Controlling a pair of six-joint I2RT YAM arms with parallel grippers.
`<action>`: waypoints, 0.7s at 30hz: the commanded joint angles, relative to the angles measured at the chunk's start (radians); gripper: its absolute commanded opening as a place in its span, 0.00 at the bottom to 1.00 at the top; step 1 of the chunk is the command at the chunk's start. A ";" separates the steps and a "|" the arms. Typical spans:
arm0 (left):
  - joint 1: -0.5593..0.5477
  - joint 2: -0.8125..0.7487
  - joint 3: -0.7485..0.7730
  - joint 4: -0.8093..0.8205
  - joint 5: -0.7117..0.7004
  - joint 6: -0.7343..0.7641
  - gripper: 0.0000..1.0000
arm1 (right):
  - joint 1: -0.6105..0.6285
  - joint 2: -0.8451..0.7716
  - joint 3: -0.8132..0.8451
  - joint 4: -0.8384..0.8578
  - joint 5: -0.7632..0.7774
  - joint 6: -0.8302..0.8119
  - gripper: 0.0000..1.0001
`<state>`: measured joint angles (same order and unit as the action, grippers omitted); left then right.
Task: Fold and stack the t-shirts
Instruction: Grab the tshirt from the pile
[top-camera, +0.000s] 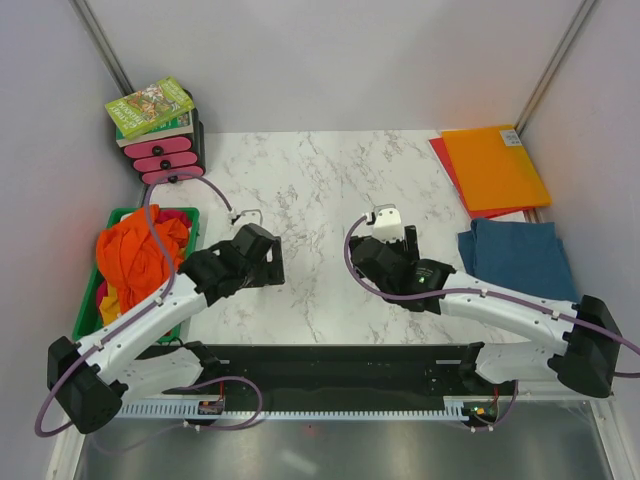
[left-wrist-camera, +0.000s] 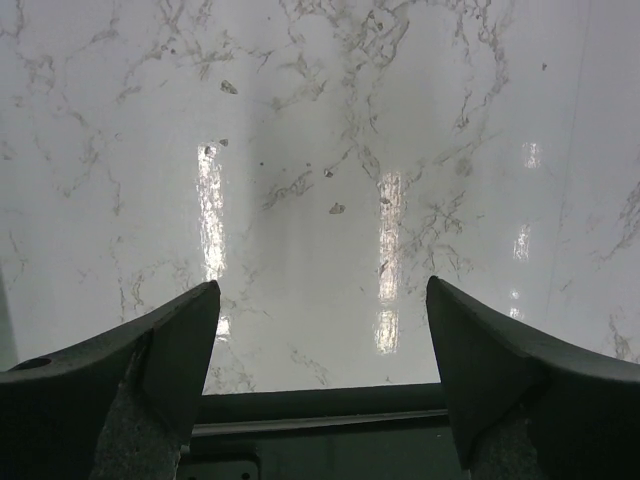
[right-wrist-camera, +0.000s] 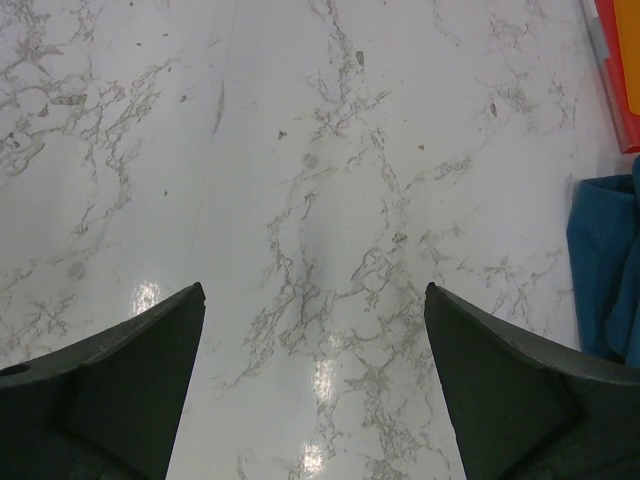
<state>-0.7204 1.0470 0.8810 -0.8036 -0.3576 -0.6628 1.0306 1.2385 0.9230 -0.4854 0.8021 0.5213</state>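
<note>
A crumpled bright orange t-shirt (top-camera: 140, 252) lies on top of a pile in the green basket (top-camera: 190, 215) at the left, with magenta (top-camera: 172, 215) and yellow cloth (top-camera: 110, 297) showing under it. A folded teal-blue t-shirt (top-camera: 515, 258) lies flat at the right; its edge shows in the right wrist view (right-wrist-camera: 605, 270). My left gripper (top-camera: 272, 262) is open and empty over bare marble, right of the basket; its fingers (left-wrist-camera: 165, 350) show in the left wrist view. My right gripper (top-camera: 392, 240) is open and empty over marble, left of the teal shirt.
Stiff orange and red folders (top-camera: 495, 168) lie at the back right, their corner in the right wrist view (right-wrist-camera: 625, 70). A small drawer unit (top-camera: 165, 155) with books (top-camera: 150, 107) on top stands at the back left. White walls close in the marble table (top-camera: 320, 190).
</note>
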 joint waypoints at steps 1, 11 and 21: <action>-0.004 -0.064 0.004 -0.034 -0.099 -0.086 0.91 | 0.002 -0.040 -0.016 0.010 0.011 0.023 0.98; 0.033 -0.133 0.038 -0.098 -0.231 -0.121 0.90 | 0.002 -0.067 -0.044 0.002 0.022 0.029 0.98; 0.555 0.004 0.121 -0.106 -0.121 -0.090 0.81 | 0.003 -0.076 -0.046 0.005 0.028 -0.018 0.98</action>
<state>-0.2684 0.9878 0.9611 -0.8986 -0.5133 -0.7429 1.0306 1.1912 0.8810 -0.4877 0.8082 0.5251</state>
